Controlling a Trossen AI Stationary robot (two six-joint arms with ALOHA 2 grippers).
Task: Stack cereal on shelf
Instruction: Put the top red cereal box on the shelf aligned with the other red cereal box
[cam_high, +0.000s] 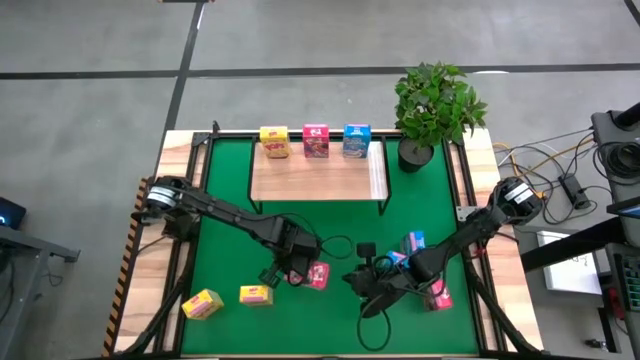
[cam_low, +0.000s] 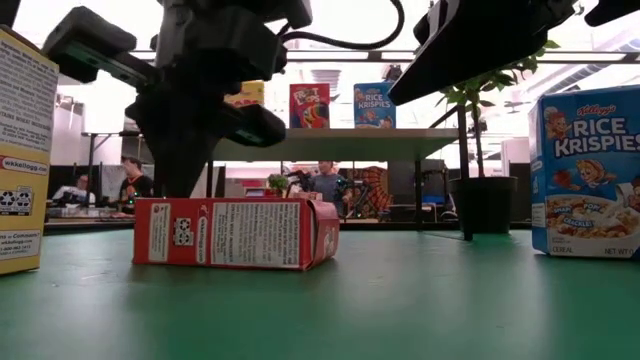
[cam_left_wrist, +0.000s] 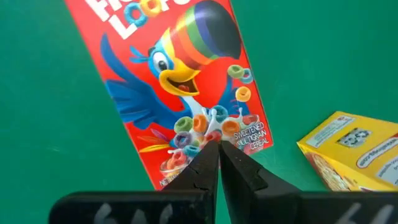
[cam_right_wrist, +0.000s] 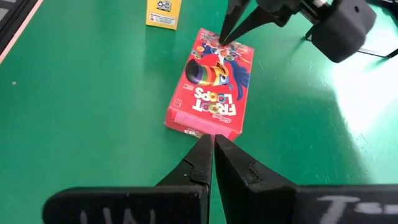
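Observation:
A pink-red cereal box (cam_high: 318, 275) lies flat on its back on the green mat, printed face up. My left gripper (cam_left_wrist: 218, 148) is shut and points steeply down at the bowl end of that face. My right gripper (cam_right_wrist: 212, 142) is shut and hangs above the mat just off the box's opposite short end (cam_right_wrist: 198, 129), clear of it. The shelf (cam_high: 318, 178) stands at the far side with a yellow (cam_high: 274, 141), a pink-red (cam_high: 315, 140) and a blue box (cam_high: 356, 139) upright on it. My left gripper's shut fingertips (cam_right_wrist: 222, 38) come from above, steeply down, onto the box's printed face near its short end (cam_left_wrist: 200, 127). I cannot tell whether they touch the face or stand just above it. The box lies flat on the mat.
Two yellow boxes (cam_high: 257, 295) (cam_high: 202, 304) lie near the front left. Blue boxes (cam_high: 414, 242) and a pink-red one (cam_high: 438, 297) sit under and beside my right arm. A potted plant (cam_high: 432, 110) stands at the shelf's right end. Cables lie beyond the table's right edge.

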